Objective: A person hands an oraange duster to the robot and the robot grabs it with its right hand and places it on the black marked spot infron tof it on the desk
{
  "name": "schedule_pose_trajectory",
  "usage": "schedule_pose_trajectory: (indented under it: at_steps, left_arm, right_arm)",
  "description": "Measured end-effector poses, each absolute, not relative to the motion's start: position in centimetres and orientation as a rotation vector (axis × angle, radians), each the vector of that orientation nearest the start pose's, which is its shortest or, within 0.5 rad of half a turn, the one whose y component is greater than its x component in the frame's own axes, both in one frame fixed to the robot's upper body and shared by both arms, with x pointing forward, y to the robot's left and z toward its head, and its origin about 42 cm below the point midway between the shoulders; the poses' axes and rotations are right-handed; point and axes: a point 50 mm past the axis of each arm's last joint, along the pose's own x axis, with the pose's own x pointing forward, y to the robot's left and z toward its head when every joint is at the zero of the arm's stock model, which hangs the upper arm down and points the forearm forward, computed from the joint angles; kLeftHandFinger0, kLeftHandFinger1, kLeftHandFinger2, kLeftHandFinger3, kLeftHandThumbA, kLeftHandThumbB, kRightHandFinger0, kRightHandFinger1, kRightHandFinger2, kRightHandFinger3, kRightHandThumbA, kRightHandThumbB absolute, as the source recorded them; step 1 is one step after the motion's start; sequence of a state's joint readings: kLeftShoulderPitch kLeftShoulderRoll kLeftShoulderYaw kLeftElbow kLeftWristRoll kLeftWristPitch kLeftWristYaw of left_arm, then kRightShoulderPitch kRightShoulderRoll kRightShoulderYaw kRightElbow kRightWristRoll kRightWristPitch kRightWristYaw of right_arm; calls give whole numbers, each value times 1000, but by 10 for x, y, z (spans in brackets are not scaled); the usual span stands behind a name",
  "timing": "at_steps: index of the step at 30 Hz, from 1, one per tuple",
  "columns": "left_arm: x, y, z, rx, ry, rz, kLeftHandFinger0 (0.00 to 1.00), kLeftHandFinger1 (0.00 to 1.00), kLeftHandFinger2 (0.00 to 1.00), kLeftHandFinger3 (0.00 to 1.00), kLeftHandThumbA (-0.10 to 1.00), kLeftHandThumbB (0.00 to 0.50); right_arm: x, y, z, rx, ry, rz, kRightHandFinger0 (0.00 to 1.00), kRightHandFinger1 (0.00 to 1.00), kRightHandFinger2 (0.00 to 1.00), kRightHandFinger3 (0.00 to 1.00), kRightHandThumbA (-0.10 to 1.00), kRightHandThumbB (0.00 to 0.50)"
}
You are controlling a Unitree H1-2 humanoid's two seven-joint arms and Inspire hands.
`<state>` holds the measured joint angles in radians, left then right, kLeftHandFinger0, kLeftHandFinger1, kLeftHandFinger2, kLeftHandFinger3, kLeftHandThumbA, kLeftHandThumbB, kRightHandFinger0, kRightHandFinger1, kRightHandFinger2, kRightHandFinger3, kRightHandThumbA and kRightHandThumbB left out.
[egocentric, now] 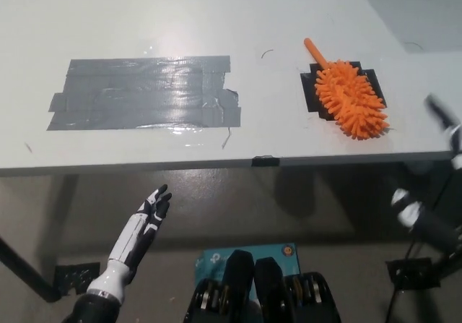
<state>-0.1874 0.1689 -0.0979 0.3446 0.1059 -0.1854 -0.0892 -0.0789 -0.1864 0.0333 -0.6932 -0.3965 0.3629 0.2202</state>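
Observation:
The orange duster [350,97] lies on the white desk [216,19] at the right, its fluffy head covering most of the black marked spot [312,92] and its handle pointing up-left. My black right hand [433,164] is at the picture's right edge, below and to the right of the duster. It is blurred, holds nothing, and its fingers are spread. My white left hand [144,225] rests below the desk's front edge at lower left, open.
A large grey tape patch [144,92] covers the desk's left half. A small black tab [263,161] sits on the desk's front edge. On the floor lie a blue box [216,258] and, at right, a black cable [408,272].

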Motion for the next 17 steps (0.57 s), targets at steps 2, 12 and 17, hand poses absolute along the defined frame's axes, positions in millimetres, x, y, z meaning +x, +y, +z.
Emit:
schedule_pose_trajectory:
  at_steps: [2, 12, 17]
  left_arm:
    - [331, 236, 63, 289, 9, -221, 1000, 1000, 1000, 1000, 935, 134]
    - [302, 244, 40, 270, 87, -204, 1000, 1000, 1000, 1000, 893, 143]
    - [306, 247, 43, 258, 79, -191, 1000, 1000, 1000, 1000, 836, 128]
  right_arm:
    - [257, -225, 245, -538, -287, 107, 1000, 1000, 1000, 1000, 497, 131]
    - [284, -208, 136, -507, -14, 200, 1000, 1000, 1000, 1000, 408, 148]
    - [291, -207, 120, -501, 14, 203, 1000, 1000, 1000, 1000, 418, 151]
